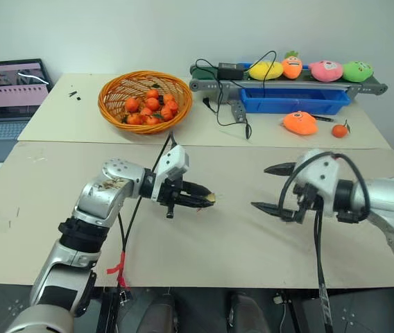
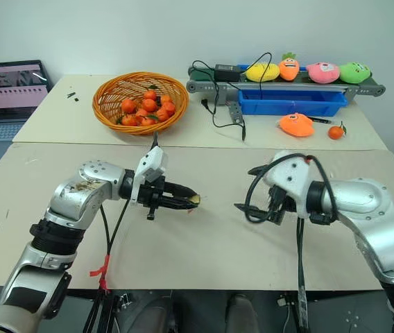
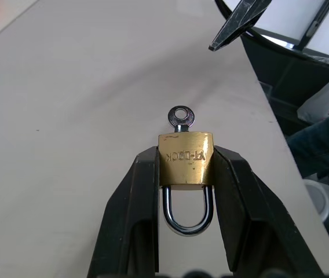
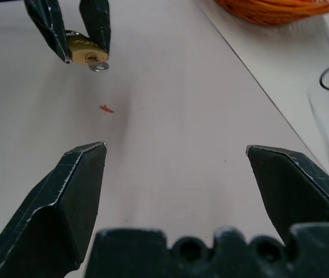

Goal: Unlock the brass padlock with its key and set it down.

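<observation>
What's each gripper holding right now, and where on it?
Left gripper clamps the brass padlock by its body's sides, key seated in it. Right gripper is open, holding nothing.

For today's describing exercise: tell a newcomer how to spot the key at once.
Start at the beige table and find the left gripper, held above it. Between its black fingers sits the brass padlock. The key is the small silvery piece with a ring-shaped head poking out of the padlock's body, opposite the shackle.

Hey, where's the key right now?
The key sits in the brass padlock, which the left gripper holds above the table, left of the open right gripper.
</observation>
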Available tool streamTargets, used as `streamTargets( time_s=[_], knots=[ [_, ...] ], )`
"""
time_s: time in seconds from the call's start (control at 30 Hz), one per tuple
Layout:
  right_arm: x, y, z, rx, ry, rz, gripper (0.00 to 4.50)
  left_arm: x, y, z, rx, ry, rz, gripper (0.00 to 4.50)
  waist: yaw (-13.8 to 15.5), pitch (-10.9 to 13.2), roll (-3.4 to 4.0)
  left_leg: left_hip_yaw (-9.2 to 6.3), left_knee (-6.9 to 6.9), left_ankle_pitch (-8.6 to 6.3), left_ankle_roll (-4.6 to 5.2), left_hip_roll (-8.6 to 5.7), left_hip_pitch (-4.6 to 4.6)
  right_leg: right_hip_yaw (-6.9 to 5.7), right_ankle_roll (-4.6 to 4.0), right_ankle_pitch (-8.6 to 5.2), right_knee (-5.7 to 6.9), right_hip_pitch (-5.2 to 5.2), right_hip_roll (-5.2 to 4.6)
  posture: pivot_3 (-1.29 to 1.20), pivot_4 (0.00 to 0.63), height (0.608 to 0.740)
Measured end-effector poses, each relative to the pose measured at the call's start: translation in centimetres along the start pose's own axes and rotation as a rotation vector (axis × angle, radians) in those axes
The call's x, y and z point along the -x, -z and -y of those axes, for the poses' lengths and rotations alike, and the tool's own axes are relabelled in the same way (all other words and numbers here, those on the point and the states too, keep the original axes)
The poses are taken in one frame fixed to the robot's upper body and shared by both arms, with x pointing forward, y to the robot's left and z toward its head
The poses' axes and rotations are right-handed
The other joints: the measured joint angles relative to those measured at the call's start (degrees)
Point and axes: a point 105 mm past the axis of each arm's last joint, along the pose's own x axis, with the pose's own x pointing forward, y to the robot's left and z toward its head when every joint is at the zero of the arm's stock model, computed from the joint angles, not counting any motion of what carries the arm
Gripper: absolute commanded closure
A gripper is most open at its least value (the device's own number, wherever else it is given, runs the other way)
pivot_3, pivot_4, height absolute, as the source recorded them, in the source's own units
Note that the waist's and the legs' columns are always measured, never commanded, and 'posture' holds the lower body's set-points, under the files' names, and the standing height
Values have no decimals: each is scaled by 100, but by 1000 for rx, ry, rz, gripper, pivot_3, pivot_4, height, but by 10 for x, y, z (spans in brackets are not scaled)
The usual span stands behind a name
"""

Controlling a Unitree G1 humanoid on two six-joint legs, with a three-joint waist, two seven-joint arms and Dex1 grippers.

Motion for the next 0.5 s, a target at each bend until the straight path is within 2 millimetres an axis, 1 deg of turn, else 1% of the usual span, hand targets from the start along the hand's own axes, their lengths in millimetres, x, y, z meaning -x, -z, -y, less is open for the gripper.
streamTargets(
  time_s=[0.03,0.07,0.13,0.2,0.37,0.5],
  knots=[
    [-2,0,-2,36,-11,1,0,1,1,0,12,-6,-5,3683,7,0,0,1,1,1,-1,-1,0,1,0,0,0,2,0,0,150,740],
    [-4,-2,-1,120,10,5,0,1,0,0,26,-3,3,3683,21,0,-1,1,1,3,-5,-1,0,0,0,0,-2,2,0,0,150,740],
    [-8,-3,-1,211,36,19,0,0,-1,1,37,-2,8,3683,28,0,-1,2,1,11,-20,-1,-1,0,1,-1,-2,2,0,0,150,740],
    [-13,-3,-6,276,44,37,0,-1,-1,1,37,-5,7,3683,27,0,-1,7,-1,22,-39,-2,-1,0,2,-2,-3,0,0,0,150,740],
    [-23,-9,-14,308,57,102,0,-6,0,6,46,31,-1,3683,25,0,-1,8,0,22,-39,-2,0,0,1,-2,-1,2,0,0,150,740],
    [-26,-16,-16,350,68,153,0,-10,-2,11,40,88,-8,3683,29,0,0,7,0,20,-36,-2,-1,0,1,-2,-1,2,0,0,150,740]
  ],
)
